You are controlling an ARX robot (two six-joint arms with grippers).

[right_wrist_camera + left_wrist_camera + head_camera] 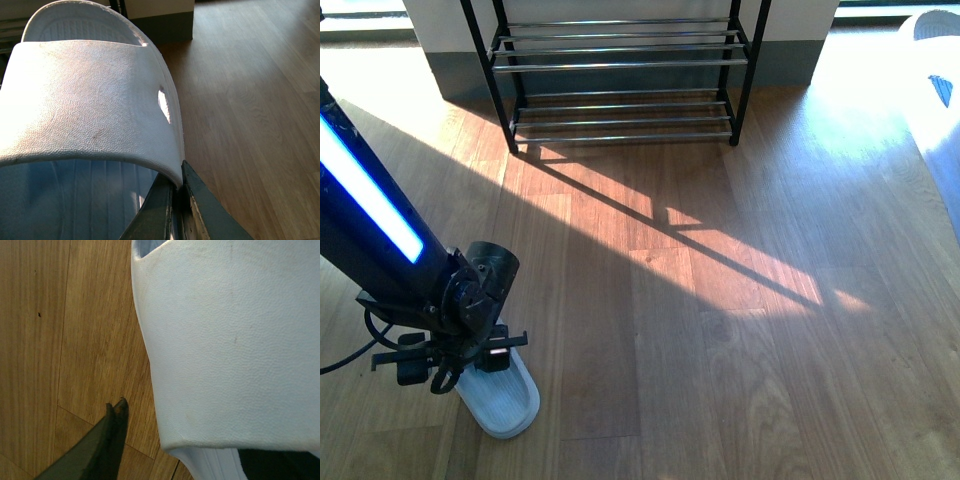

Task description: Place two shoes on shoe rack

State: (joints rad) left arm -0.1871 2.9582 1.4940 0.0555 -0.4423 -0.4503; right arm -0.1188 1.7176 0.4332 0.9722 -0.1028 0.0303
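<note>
Right jaws: My right gripper (176, 192) is clamped on the lifted slide (85, 100). The fingers are pressed onto the thin side where strap meets sole, likely the slimmest part to bite.
Right load: That pale blue slide hangs clear of the wooden floor (250, 125). In the front view it is a sun-bleached shape (932, 60) at the far right, well apart from the rack.
Left jaws: My left gripper (470, 362) is down over the floor slide (505, 405) with its jaws spread. One finger (114, 435) stands just outside the shoe's edge, and bare boards show between them. A dark shape past the strap is probably its partner, though I cannot be sure.
Left load: Nothing is gripped. This slide (225, 340) lies flat, sole down, by the arm, far from the rack.
Shoe rack: The shoe rack (620, 65) stands ahead against the wall, black frame and chrome rods in slanting sun. Neither slide is on it.
Stage: As I judge it, one shoe is secured and the other is about to be picked up.
Next: The left jaws need to close on the strap's edge before lifting.
Risk: The soft rubber may flex in the pinch, and a slide could tip between the rods.
</note>
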